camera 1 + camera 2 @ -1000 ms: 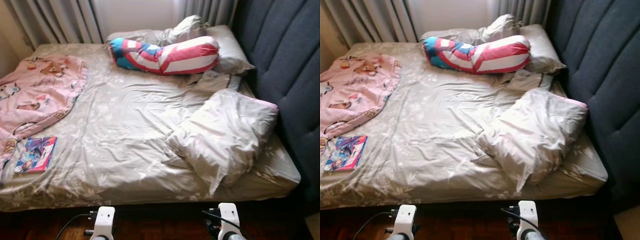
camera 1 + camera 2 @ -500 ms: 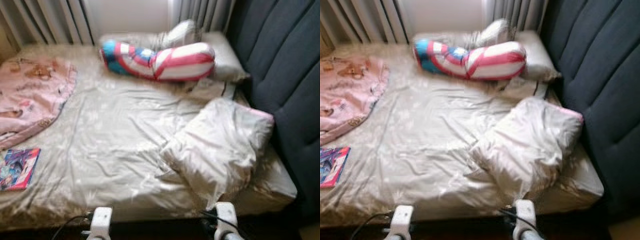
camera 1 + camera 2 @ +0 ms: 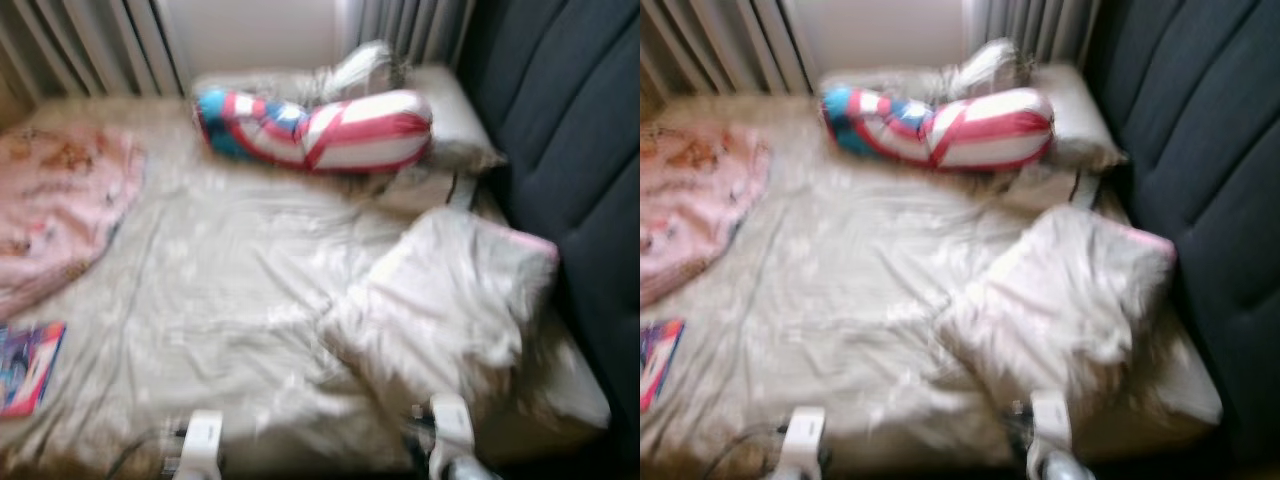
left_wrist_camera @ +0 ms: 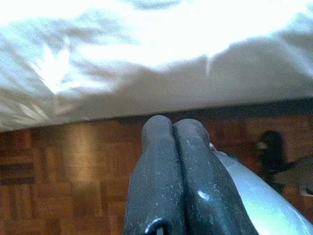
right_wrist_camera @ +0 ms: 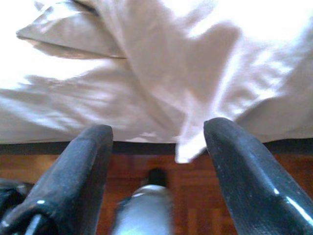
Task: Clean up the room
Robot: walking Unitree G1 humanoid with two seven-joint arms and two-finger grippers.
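- The bed (image 3: 230,300) lay under a rumpled beige sheet, the head views blurred.
- A grey pillow (image 3: 450,300) sat near the bed's front edge, by the dark headboard (image 3: 570,150).
- A striped bolster (image 3: 315,130) lay at the far end; a pink blanket (image 3: 50,215) and a book (image 3: 28,365) lay at the robot's left.
- The left gripper (image 4: 173,128) hung over the wood floor (image 4: 58,166), jaws closed on nothing.
- The right gripper (image 5: 156,137) faced the pillow's hanging corner, jaws wide apart.
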